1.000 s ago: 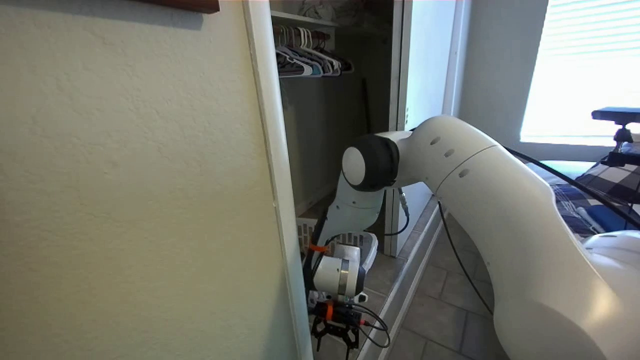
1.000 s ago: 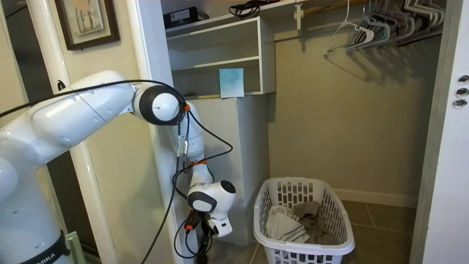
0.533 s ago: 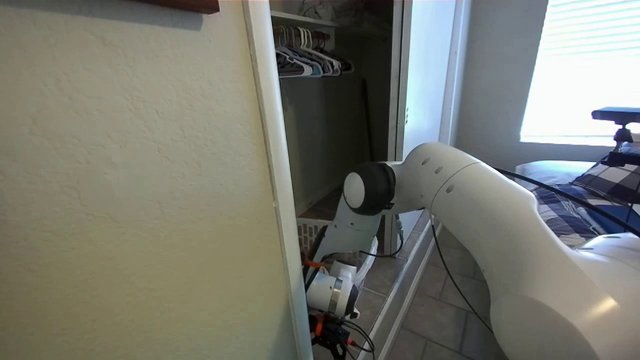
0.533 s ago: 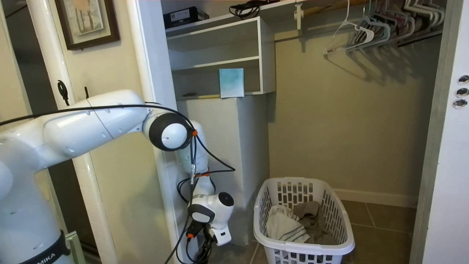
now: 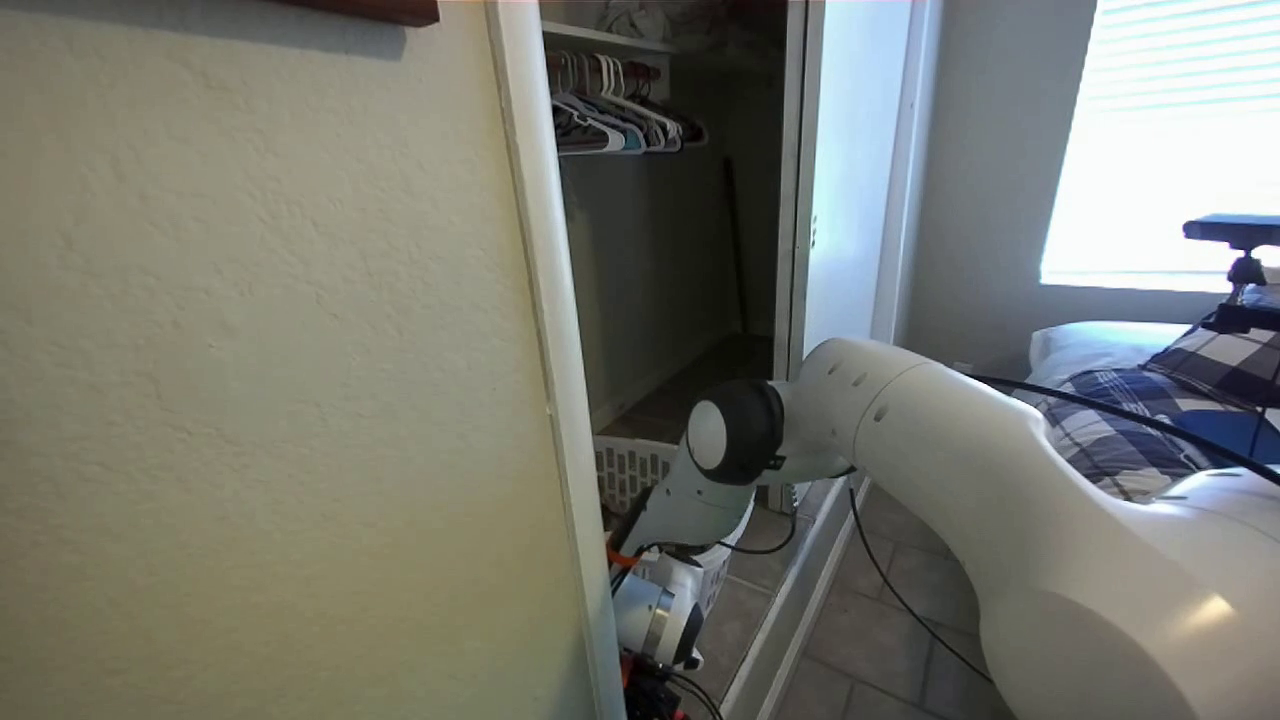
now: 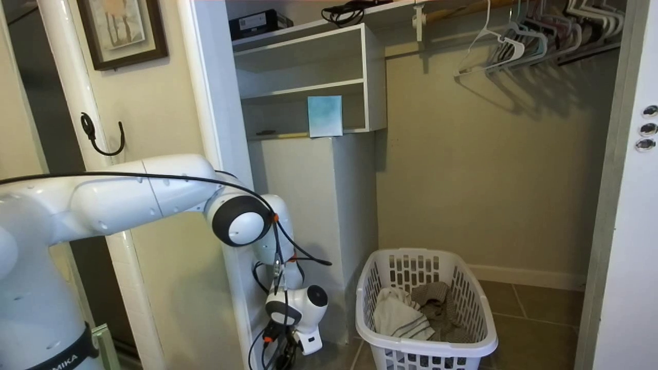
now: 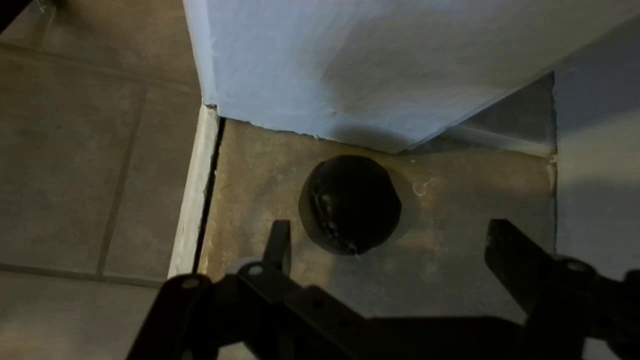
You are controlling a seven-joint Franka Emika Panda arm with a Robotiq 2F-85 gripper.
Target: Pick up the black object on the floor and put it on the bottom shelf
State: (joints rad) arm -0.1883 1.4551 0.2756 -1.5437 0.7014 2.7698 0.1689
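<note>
Wrist view: black two-fingered claw (image 7: 390,230) parted wide before rounded black object (image 7: 352,205) on mottled brown floor surface (image 7: 465,210)

The claw's blunt fingers stand well apart; the object sits on the surface in line with the gap, closer to the finger at picture left. How near the claw is to it cannot be told. The object's top is smooth, dark and nearly circular, with a wavering line of glints down one edge; its height and base are hard to make out in the gloom. It stands near the ragged foot of a bluish-white painted wall block (image 7: 280,75), inside a chipped off-white strip (image 7: 194,200), beyond which lie brown tiles (image 7: 75,165) ruled by grout lines.

In both exterior views the claw is hard to read, with a white door frame (image 5: 556,300) and the lower picture edge cropping it or black cables (image 6: 316,259) tangled about it, below a glossy white robot arm (image 6: 113,203). A white plastic lattice laundry basket (image 6: 434,351), cut by the lower edge in an exterior view, holds a striped white cloth (image 6: 401,316) and a nubby grey-brown cloth (image 6: 450,316).

Higher up, a pale teal square card (image 6: 325,116) partly covers the bottom shelf (image 6: 288,135) of a white box-shaped shelf unit (image 6: 376,87), where a dark item (image 6: 266,132) is too small to identify.
</note>
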